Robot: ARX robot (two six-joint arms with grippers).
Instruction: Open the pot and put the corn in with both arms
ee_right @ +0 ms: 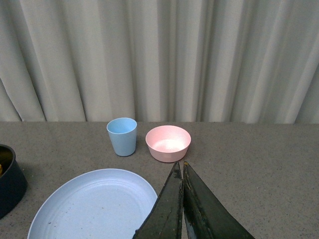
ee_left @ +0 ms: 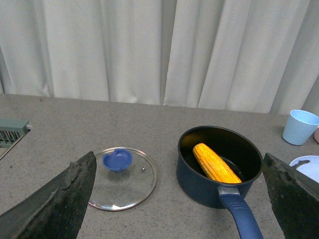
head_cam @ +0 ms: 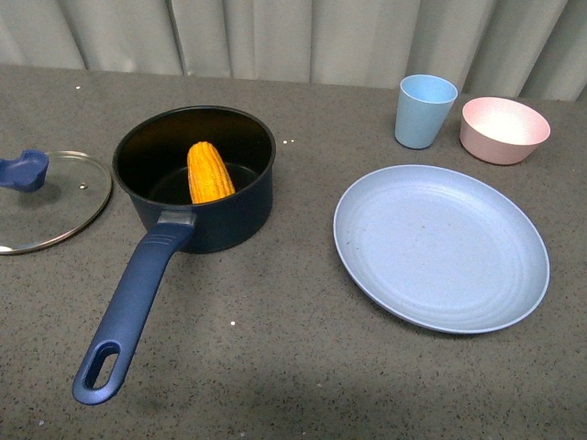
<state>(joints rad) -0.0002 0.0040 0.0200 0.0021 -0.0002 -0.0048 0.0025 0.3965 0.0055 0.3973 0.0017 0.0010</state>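
Observation:
The navy-blue pot (head_cam: 220, 215) stands open on the grey table, its long blue handle (head_cam: 128, 316) pointing toward the front. The yellow corn (head_cam: 209, 172) leans inside it, one end up against the wall. The pot (ee_left: 199, 186) and corn (ee_left: 215, 164) also show in the left wrist view. The glass lid (head_cam: 64, 206) with a blue knob (head_cam: 26, 170) lies flat left of the pot. My left gripper (ee_left: 182, 199) is open and empty, raised above the lid and pot. My right gripper (ee_right: 180, 167) is shut and empty, above the table near the plate. Neither arm shows in the front view.
A large light-blue plate (head_cam: 440, 246) lies right of the pot. A light-blue cup (head_cam: 425, 112) and a pink bowl (head_cam: 504, 129) stand behind it. A pale curtain (head_cam: 293, 37) hangs along the far table edge. A grey vent (ee_left: 11, 130) shows far left in the left wrist view.

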